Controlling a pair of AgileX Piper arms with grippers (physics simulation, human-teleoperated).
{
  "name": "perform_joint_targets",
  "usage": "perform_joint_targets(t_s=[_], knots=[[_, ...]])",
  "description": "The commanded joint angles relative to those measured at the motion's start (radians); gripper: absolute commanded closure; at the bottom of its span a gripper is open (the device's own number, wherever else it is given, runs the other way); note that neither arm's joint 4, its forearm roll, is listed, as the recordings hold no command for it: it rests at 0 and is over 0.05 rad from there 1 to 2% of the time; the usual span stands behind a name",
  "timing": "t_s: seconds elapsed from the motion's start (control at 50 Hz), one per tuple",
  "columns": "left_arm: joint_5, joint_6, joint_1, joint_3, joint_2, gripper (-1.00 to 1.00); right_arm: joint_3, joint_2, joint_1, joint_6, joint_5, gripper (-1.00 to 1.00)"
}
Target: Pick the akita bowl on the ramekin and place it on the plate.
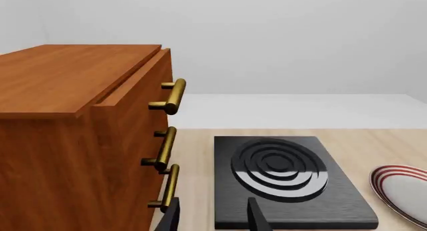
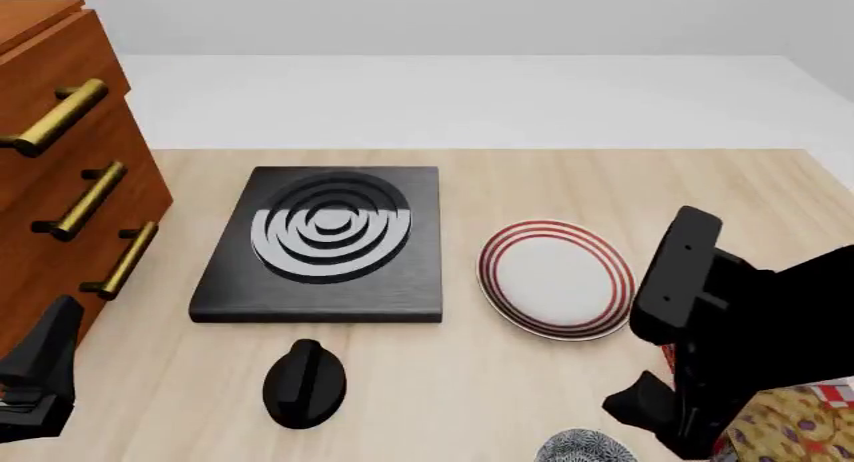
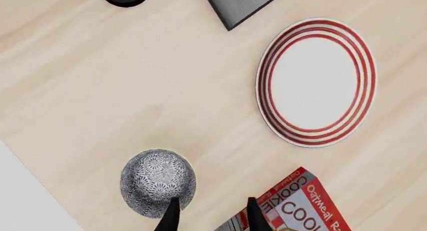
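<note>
Black right fingers (image 3: 172, 215) spread apart, one over akita bowl (image 3: 157, 182) rim.

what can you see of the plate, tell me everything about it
The round white plate with thin red concentric rings around its rim looks like glazed ceramic, with a plain white centre that holds nothing. It lies flat and upright on the light wooden table, just right of the black square burner with white rings with a narrow gap between them. Nothing touches it; the right end effector hovers away from it, near the small grey speckled bowl. The left wrist view shows only part of it.
</note>
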Motion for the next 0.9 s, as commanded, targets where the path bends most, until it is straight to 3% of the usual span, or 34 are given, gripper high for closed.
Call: perform_joint_targets(t_s=[0.02, 0.22, 0.26, 0.4, 0.56, 0.8, 0.9], knots=[[0.000, 0.000, 0.000, 0.000, 0.000, -1.00, 0.047, 0.032, 0.030, 0.022, -0.054, -1.00], [0.000, 0.000, 0.000, 0.000, 0.000, -1.00, 0.131, 0.066, 0.059, 0.026, -0.142, -1.00], [0.000, 0.000, 0.000, 0.000, 0.000, -1.00, 0.159, 0.065, 0.038, -0.017, -0.164, -1.00], [0.000, 0.000, 0.000, 0.000, 0.000, -1.00, 0.203, 0.094, 0.070, 0.011, -0.221, -1.00], [0.000, 0.000, 0.000, 0.000, 0.000, -1.00, 0.235, 0.117, 0.077, 0.003, -0.257, -1.00], [0.000, 0.000, 0.000, 0.000, 0.000, -1.00, 0.270, 0.126, 0.144, 0.078, -0.296, -1.00], [0.000, 0.000, 0.000, 0.000, 0.000, -1.00, 0.299, 0.119, 0.141, 0.078, -0.315, -1.00]])
